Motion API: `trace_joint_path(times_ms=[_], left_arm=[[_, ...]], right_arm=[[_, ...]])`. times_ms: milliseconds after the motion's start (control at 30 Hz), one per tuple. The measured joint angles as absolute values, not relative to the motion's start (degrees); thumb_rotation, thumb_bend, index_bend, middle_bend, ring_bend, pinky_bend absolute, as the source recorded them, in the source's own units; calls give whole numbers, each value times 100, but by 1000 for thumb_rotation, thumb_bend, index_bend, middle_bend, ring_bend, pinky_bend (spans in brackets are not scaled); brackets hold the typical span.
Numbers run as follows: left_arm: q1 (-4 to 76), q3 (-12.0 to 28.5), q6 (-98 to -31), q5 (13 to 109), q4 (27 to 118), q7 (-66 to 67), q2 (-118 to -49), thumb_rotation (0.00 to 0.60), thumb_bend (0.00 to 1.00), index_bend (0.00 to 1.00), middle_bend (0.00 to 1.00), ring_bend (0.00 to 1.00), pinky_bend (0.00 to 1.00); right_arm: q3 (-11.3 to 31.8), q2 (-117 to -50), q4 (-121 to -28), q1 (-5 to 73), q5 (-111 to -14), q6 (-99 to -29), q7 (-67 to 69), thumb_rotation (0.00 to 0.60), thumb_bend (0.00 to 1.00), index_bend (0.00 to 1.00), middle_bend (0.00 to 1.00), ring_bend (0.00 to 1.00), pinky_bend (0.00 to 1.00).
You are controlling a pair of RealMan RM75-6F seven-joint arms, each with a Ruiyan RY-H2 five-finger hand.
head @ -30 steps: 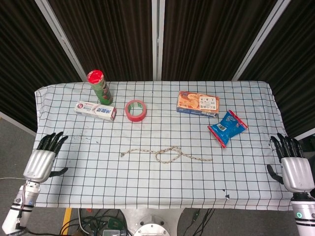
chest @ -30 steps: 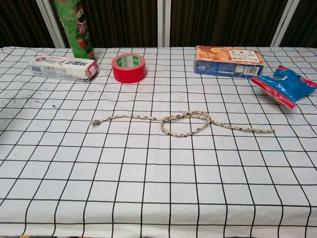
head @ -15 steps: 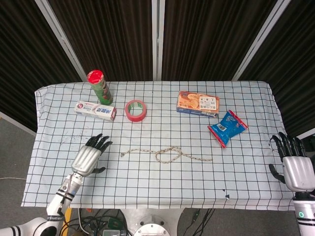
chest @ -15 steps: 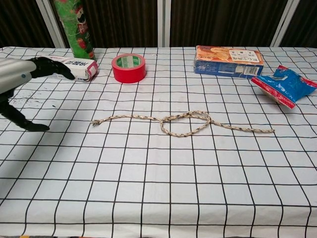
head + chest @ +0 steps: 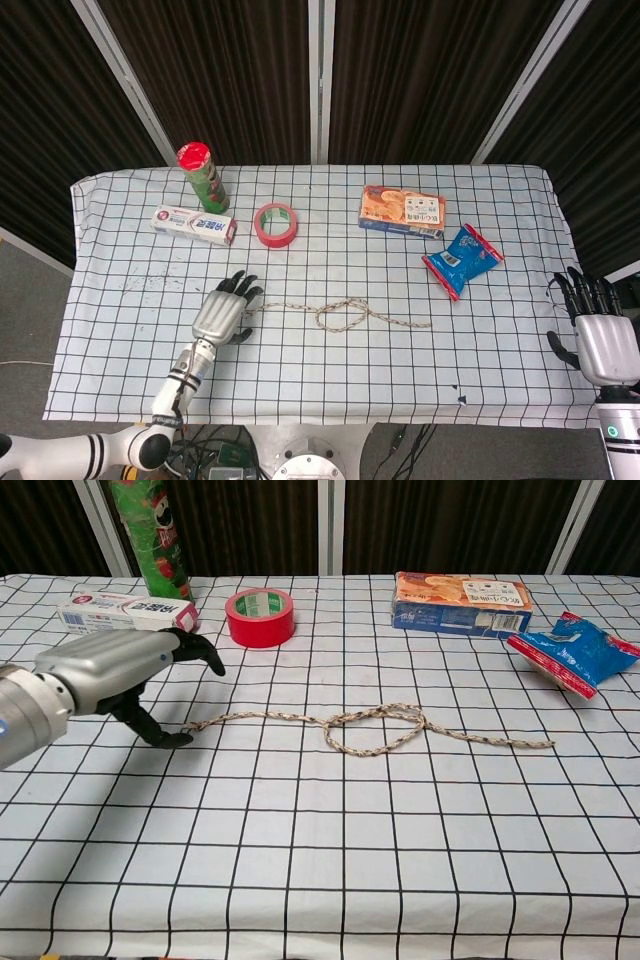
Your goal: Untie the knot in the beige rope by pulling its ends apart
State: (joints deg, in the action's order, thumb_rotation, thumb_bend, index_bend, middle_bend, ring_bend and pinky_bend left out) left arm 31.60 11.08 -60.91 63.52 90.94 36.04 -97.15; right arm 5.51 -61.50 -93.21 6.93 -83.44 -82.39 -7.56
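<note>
The beige rope [image 5: 340, 315] [image 5: 372, 727] lies across the middle of the checked table, with a loose loop knot [image 5: 342, 316] [image 5: 375, 730] near its centre. My left hand [image 5: 224, 312] [image 5: 118, 672] hovers at the rope's left end [image 5: 250, 313] [image 5: 195, 725] with fingers spread and thumb low beside the tip, holding nothing. My right hand [image 5: 598, 340] stays off the table's right edge, fingers apart and empty; the chest view does not show it.
At the back stand a green can with a red lid [image 5: 204, 178], a toothpaste box [image 5: 194, 224], a red tape roll [image 5: 276, 223], a biscuit box [image 5: 402, 210] and a blue snack bag [image 5: 462, 259]. The tablecloth [image 5: 300, 370] hangs over the front edge.
My left hand has swept in from the table's left edge to the rope's left end. The right hand has barely shifted. The rope has not moved.
</note>
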Motion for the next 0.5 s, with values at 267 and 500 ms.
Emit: trace_joint_path(times_ms=[267,500], left_arm=[[3473,1238,-6205,6159,8553,3733,-10166,600,245,331,130,48,188],[3653,1266,-6142,5821,8345,3872,-10378,600,246,359,129,31,138]], right_arm=[[581,-6113,-9282,680,-8286,-8263,-674,600,249,0,0,0,0],[588,-6151,-9226,692,-8253,-8237,-609,600,249,0,0,0,0]])
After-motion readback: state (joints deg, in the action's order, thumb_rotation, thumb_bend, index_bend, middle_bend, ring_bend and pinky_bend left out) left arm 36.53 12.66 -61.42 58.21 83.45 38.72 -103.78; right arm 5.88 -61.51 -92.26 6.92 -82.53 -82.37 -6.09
